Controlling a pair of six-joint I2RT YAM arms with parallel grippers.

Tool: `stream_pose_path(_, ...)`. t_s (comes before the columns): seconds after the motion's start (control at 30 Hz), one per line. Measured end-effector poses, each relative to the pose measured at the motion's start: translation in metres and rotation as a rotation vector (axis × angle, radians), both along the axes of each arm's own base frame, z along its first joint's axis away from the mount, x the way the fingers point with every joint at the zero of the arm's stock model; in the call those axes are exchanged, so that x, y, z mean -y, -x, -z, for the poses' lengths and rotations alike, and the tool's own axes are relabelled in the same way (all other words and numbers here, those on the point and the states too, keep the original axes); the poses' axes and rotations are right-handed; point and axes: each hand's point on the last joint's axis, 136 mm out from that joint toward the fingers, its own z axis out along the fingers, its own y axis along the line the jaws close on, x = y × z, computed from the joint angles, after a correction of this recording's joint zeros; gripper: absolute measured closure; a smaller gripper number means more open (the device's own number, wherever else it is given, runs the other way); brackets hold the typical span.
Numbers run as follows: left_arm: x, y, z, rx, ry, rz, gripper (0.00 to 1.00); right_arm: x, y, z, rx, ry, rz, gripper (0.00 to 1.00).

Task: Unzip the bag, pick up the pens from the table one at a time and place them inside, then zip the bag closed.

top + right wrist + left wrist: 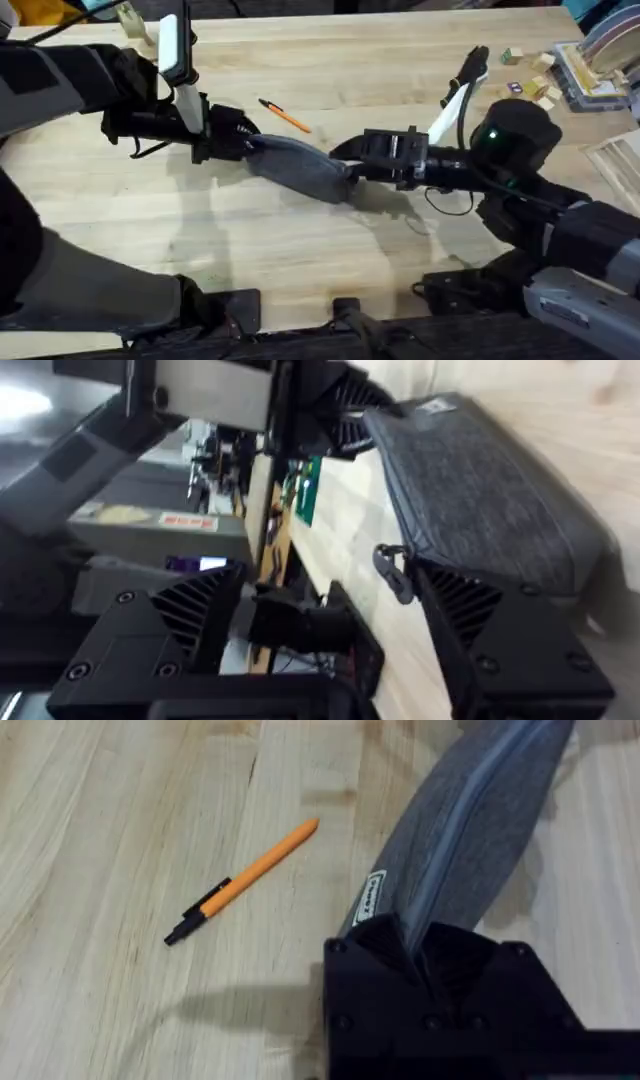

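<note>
the left pincer clenches 1 end of the bag, raised over the desk; the right pincer stands released by the zip pull and risks missing it; an orange pen lies just beside the bag.

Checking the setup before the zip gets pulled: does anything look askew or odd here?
Nothing is damaged or spilled. The bag lies slanted, held at one end only: the left gripper is shut on one end, the right gripper is at the other, by the zip pull. The zip looks closed. One orange pen lies beside it.
</note>
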Motion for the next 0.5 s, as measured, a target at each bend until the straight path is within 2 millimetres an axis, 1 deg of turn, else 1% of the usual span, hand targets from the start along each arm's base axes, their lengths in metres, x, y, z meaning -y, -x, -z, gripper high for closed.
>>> stream_pose_path(0.2, 0.000, 0.000, 0.000, -0.001, -0.001, 0.000, 0.959, -0.002, 0.007, -0.001, -0.003, -0.010, -0.040, 0.005)
stream_pose_path(0.3, 0.001, 0.001, 0.000, -0.004, -0.001, 0.003, 0.959, -0.004, 0.009, -0.007, 0.036, -0.020, -0.063, 0.005)
stream_pose_path(0.5, 0.001, 0.001, 0.000, -0.004, 0.000, 0.003, 0.959, -0.005, 0.014, -0.008, 0.067, -0.016, -0.094, 0.006)
